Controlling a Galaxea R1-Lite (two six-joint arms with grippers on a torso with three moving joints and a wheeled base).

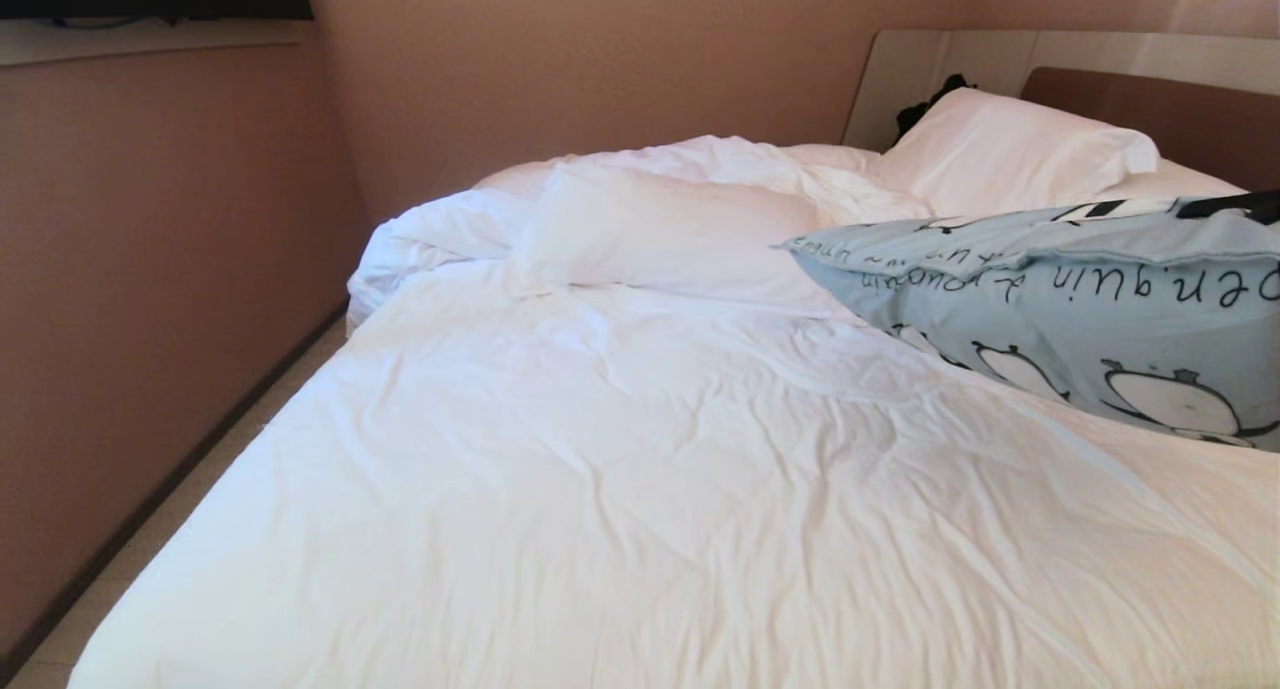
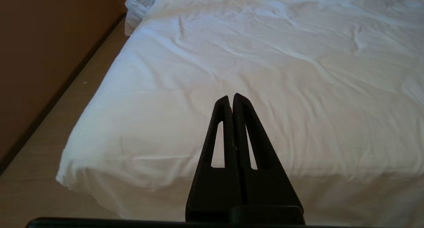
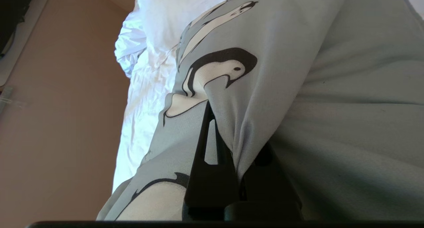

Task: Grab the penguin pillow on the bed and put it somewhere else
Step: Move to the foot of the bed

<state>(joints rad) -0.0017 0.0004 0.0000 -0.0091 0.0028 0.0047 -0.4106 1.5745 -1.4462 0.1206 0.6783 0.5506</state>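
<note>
While pinched in the right gripper [image 3: 212, 122] jaws — soft, creased penguin pillow [image 1: 1080, 299]; left gripper [image 2: 231, 97] jaws together.

We see the rectangular light blue fabric penguin pillow [image 1: 1080, 309] as soft, matt woven cloth, its black-and-white print flat and unshiny. The large bed's wrinkled white duvet [image 1: 640, 449] is smooth, creased cotton-like cloth, faintly lustrous. The plain white pillows [image 1: 1010, 149] look the same. Our black left end effector [image 2: 232, 96] looks like matt, smooth plastic. The brown headboard [image 1: 1160, 109] appears smooth and dull.

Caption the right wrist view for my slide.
Right gripper shut on a fold of the penguin pillow above the bed.
</note>
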